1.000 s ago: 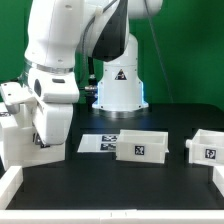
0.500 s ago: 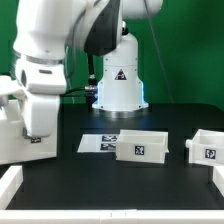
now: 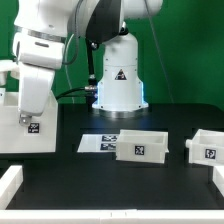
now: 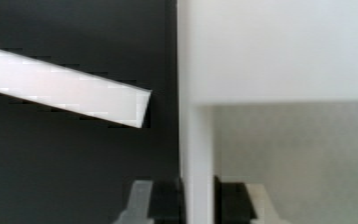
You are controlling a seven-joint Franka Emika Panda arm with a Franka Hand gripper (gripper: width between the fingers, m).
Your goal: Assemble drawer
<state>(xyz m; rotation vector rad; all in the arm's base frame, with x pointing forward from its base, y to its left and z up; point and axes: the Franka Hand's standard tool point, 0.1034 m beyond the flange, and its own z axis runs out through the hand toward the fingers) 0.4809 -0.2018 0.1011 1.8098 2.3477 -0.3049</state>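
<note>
A white robot arm (image 3: 45,60) leans over a black table (image 3: 100,175) at the exterior view's left. Its claw (image 4: 194,200) is pinched tight on a thin upright wall of the large casing (image 3: 12,135), the hollow white cube of the drawer set. One dark finger (image 4: 144,200) presses each face of that wall. The casing hangs directly below the claw and carries a small black-and-white tag (image 3: 33,126). Well away from the claw, toward the exterior view's right, the nearer tray box (image 3: 143,147) and the farther tray box (image 3: 208,147) stand apart from each other. The marker board (image 3: 100,143) lies flat between the claw and the nearer tray box.
</note>
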